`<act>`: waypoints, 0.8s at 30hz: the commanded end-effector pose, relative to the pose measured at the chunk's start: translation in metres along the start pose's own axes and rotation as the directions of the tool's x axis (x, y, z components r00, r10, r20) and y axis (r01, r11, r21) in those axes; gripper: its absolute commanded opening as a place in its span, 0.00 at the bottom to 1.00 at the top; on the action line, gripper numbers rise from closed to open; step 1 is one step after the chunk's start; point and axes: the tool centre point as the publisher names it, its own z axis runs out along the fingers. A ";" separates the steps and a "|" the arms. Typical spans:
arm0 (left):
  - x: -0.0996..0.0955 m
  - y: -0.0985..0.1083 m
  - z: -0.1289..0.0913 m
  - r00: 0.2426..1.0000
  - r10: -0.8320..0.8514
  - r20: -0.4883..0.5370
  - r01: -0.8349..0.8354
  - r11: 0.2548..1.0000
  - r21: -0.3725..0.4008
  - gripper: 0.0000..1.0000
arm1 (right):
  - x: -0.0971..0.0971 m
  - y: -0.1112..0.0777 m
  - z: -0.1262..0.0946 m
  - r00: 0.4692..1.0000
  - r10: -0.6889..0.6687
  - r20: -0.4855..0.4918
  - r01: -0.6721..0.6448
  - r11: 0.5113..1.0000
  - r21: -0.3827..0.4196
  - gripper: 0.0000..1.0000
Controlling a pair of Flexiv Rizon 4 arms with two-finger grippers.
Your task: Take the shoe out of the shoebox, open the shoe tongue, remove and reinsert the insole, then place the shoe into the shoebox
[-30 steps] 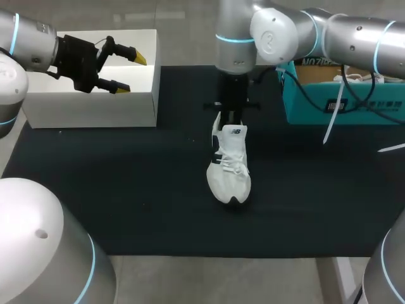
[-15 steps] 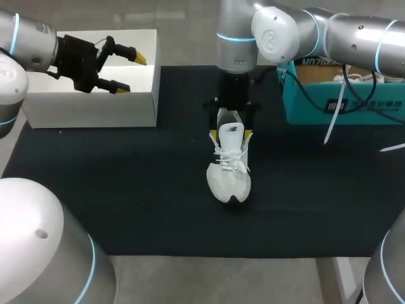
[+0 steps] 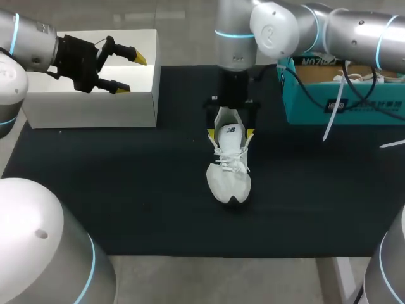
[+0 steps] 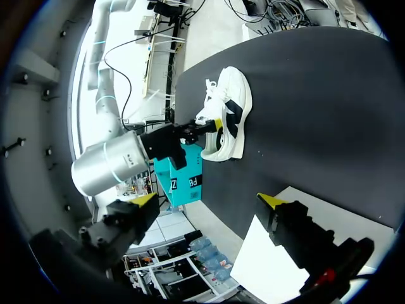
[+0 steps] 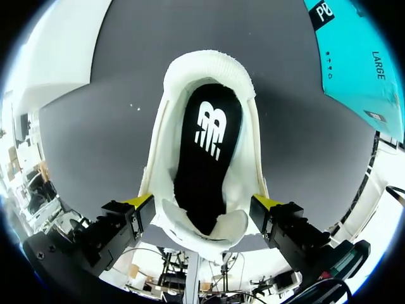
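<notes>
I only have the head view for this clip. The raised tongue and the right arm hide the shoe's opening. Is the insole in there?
Observer: Yes. The right wrist view looks straight into the shoe, and a dark insole with a white logo lies flat inside.
Operator: Is the tongue clear of it?
Observer: Mostly. The tongue curls up at the end nearest the right jaws, which stand open on either side of it. It covers only the insole's front end.
Operator: Is the shoe sitting flat?
Observer: The left wrist view shows it side-on, with its sole flat on the black mat and a black panel on its side.
</notes>
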 end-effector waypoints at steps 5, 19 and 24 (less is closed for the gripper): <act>0.000 0.000 0.000 1.000 0.000 -0.002 0.000 1.000 0.000 1.00 | 0.004 -0.020 -0.004 1.000 0.027 0.006 -0.027 1.000 0.012 1.00; 0.000 0.000 0.000 1.000 0.000 -0.002 0.000 1.000 0.000 1.00 | 0.009 -0.048 -0.021 0.997 0.079 0.015 -0.076 0.990 -0.119 0.00; 0.000 0.000 0.000 1.000 0.000 -0.002 0.000 1.000 0.000 1.00 | 0.013 -0.038 -0.025 0.998 0.052 0.027 -0.047 0.985 -0.166 0.00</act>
